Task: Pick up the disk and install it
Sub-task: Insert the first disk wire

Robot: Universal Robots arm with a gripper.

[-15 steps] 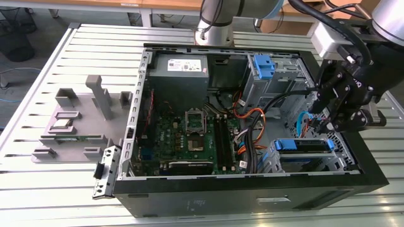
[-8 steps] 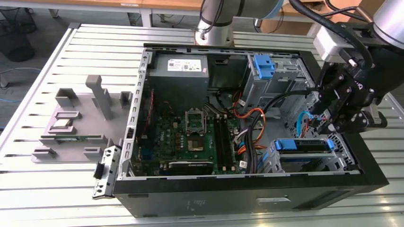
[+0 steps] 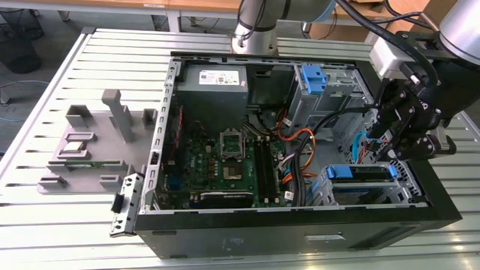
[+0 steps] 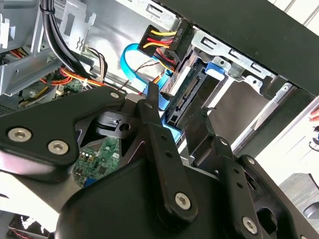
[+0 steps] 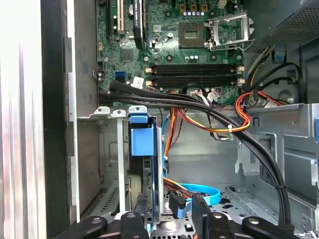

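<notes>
The disk (image 3: pixel 361 173) is seated in the drive cage (image 3: pixel 411 188) of the open computer case, just beneath the pincer (image 3: pixel 401 153), with its long edge running away from the pincer towards the motherboard (image 3: pixel 225 163). The pincer is held parted, one finger either side of the disk's cabled end. Contact cannot be judged.

The case (image 3: pixel 300 236) lies open on the surface (image 3: pixel 112 67). Inside the case, the power supply (image 3: pixel 213 79) fills the far corner toward the exterior view's left, with the motherboard (image 3: pixel 225 163) nearer, mid-case. The drive cage (image 3: pixel 352 194) stands in the near corner toward the exterior view's right, and the disk (image 3: pixel 361 173) seems to sit in it. The gripper (image 3: pixel 401 149) hangs above that corner. A fixture block (image 3: pixel 82 146) lies outside the case, at the exterior view's left.
</notes>
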